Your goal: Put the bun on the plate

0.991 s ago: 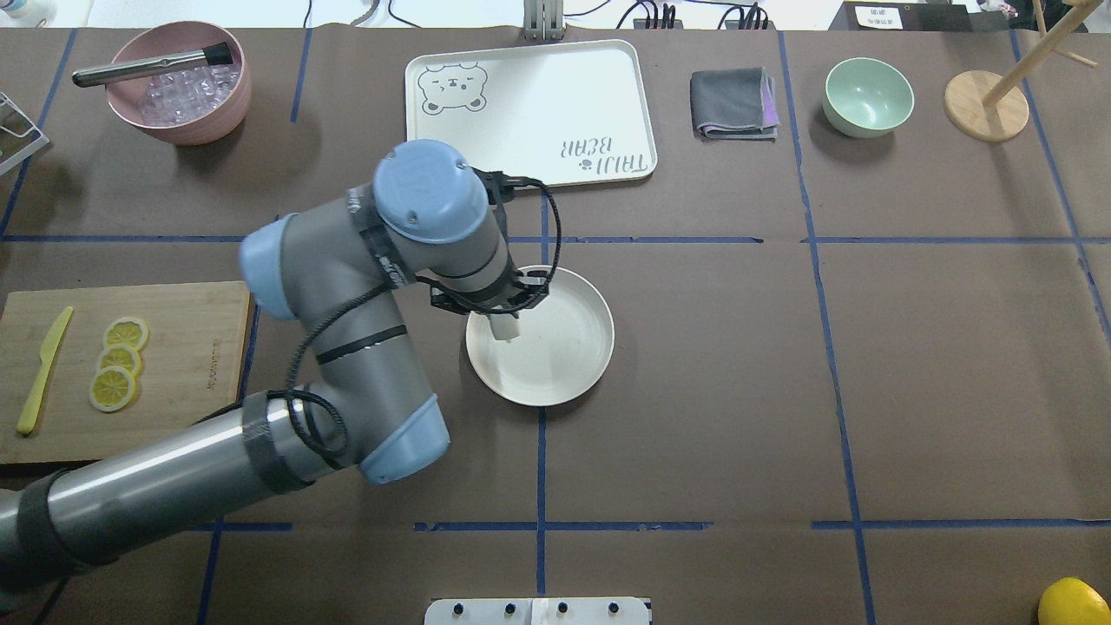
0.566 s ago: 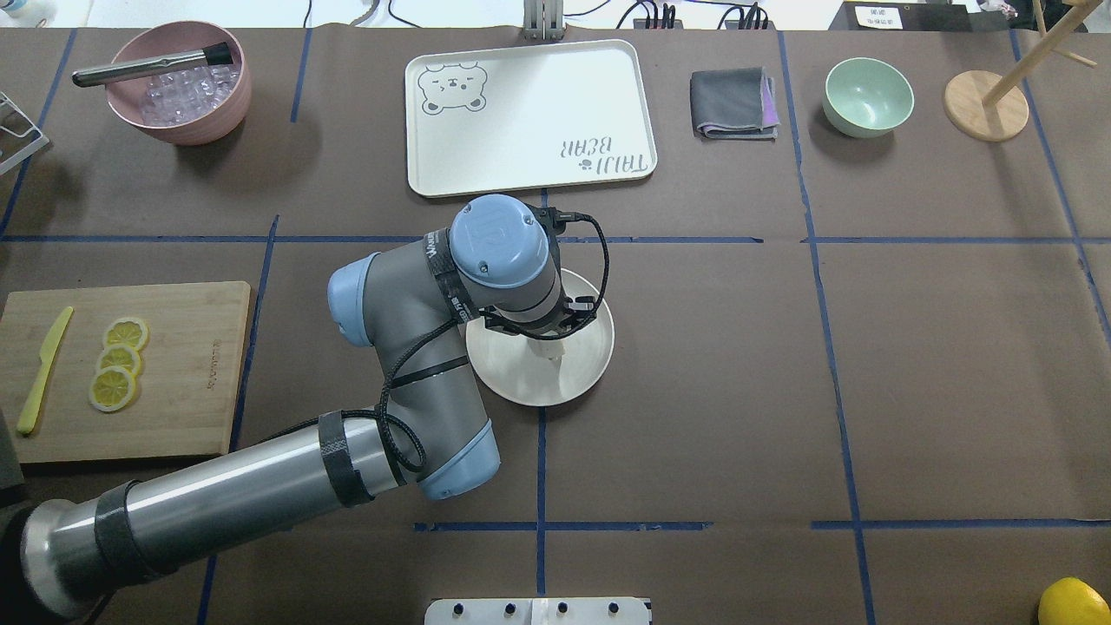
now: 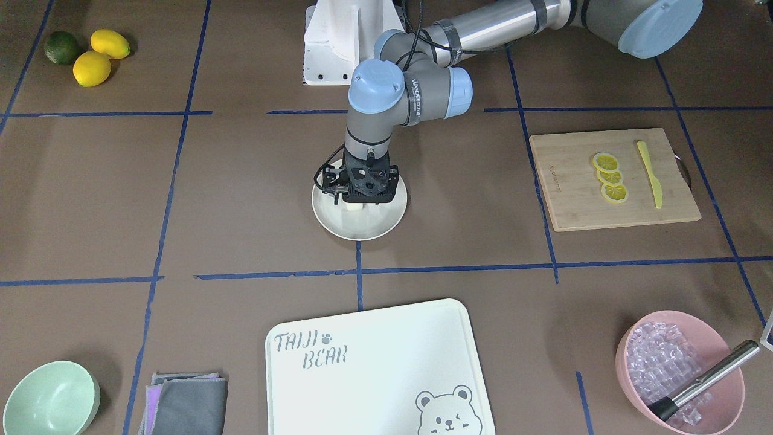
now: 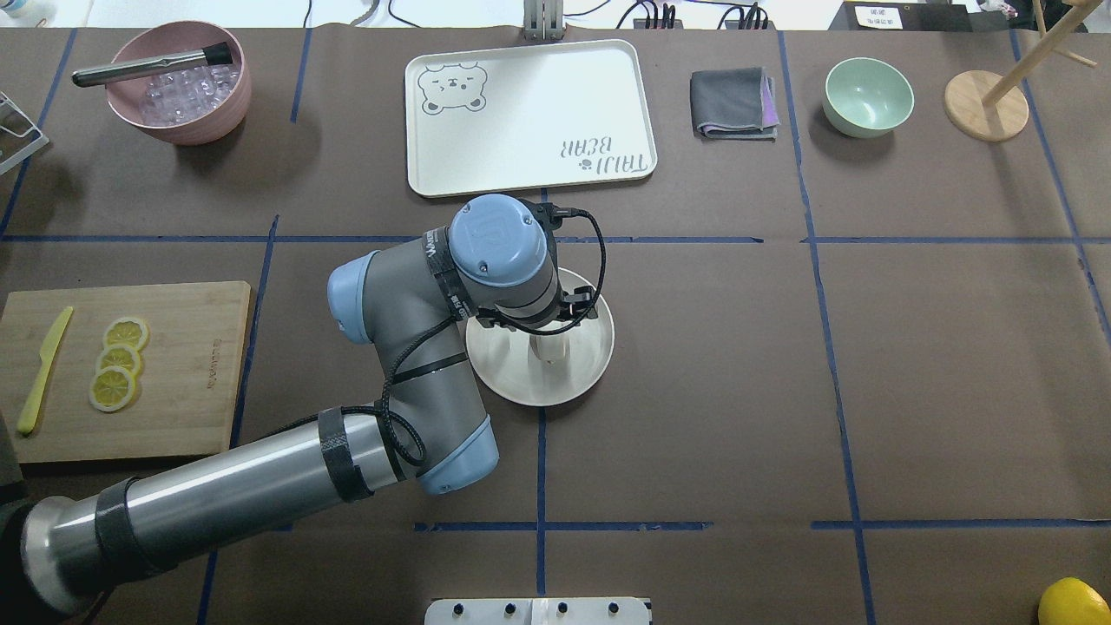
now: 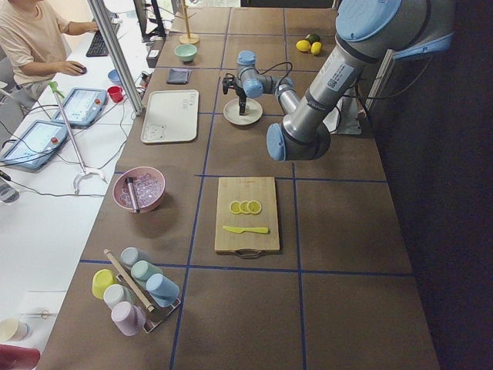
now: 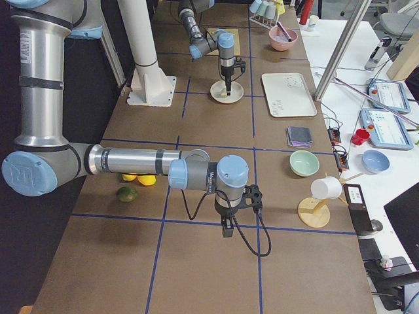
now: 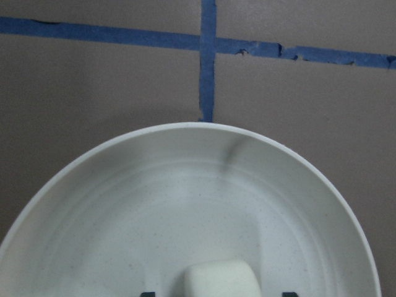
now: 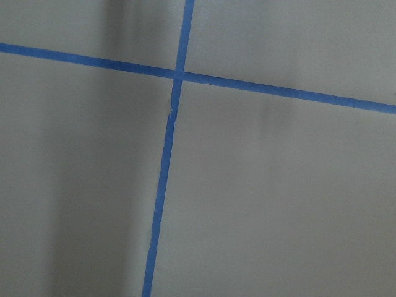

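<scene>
Your left arm (image 4: 408,347) reaches over the round cream plate (image 4: 581,373). The small white bun (image 7: 221,278) rests on it, near the middle. The left gripper (image 7: 218,294) flanks the bun, jaws apart and not touching it. Placement looks done, and only lifting away is left.

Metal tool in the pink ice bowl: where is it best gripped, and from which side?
Probably the metal tool's silver end, which juts past the pink bowl's rim: come from above, hand closing across its narrow shaft. Its black end rests among the ice.
</scene>
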